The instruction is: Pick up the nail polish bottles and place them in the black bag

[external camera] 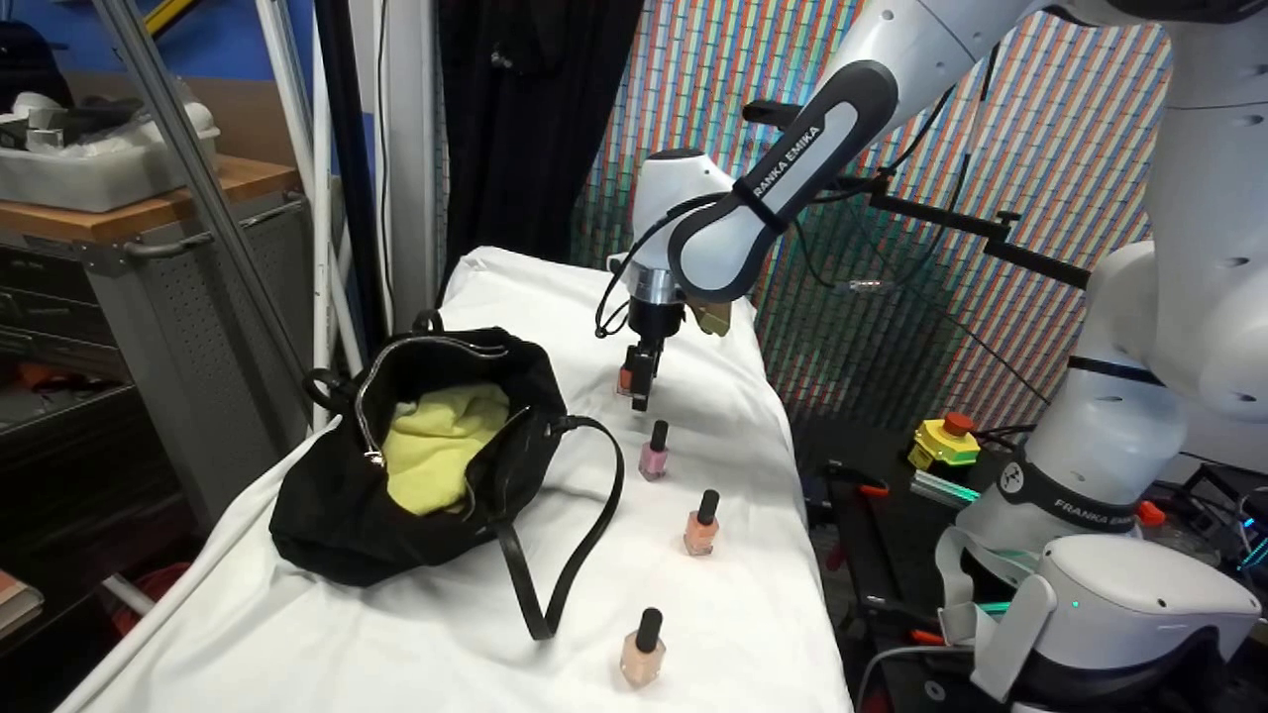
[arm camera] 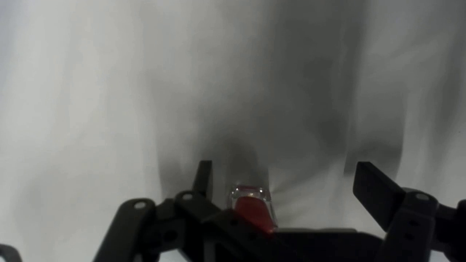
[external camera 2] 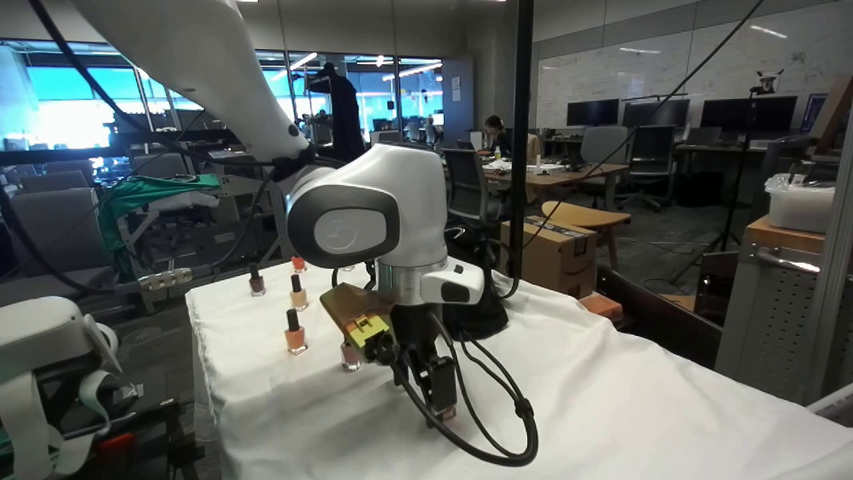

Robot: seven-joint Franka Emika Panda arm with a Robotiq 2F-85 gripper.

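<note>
When bringing the gripper (arm camera: 285, 178) together, centre the red nail polish bottle (arm camera: 253, 214) in the gap first. In the wrist view, note the gripper spread wide across the bottom of the frame, holding nothing, with the bottle at bottom centre between the fingers (arm camera: 378, 196), nearer the one on the left; impossible to tell whether touching. In both exterior views, picture the fingers pointing down, with only a low part of the bottle showing and the cap hidden; probably upright. Shift a little toward the left of the wrist view to even out the gap, or risk knocking the bottle over. Then squeeze gently around the body, and lift straight up before travelling.

Farther out, in an exterior view, find three more standing apart on the white cloth (external camera: 763, 609): a mauve-pink bottle (external camera: 653, 462) just below centre, an orange bottle (external camera: 699, 537) lower and to the right, a pale peach bottle (external camera: 643, 661) at bottom centre.

Left of centre in an exterior view, find the black bag (external camera: 381, 543), gaping open on a yellow-green interior (external camera: 441, 446), with a strap (external camera: 521, 584) looped toward the bottles. Carry high enough to clear the strap, and let go low over the interior.
</note>
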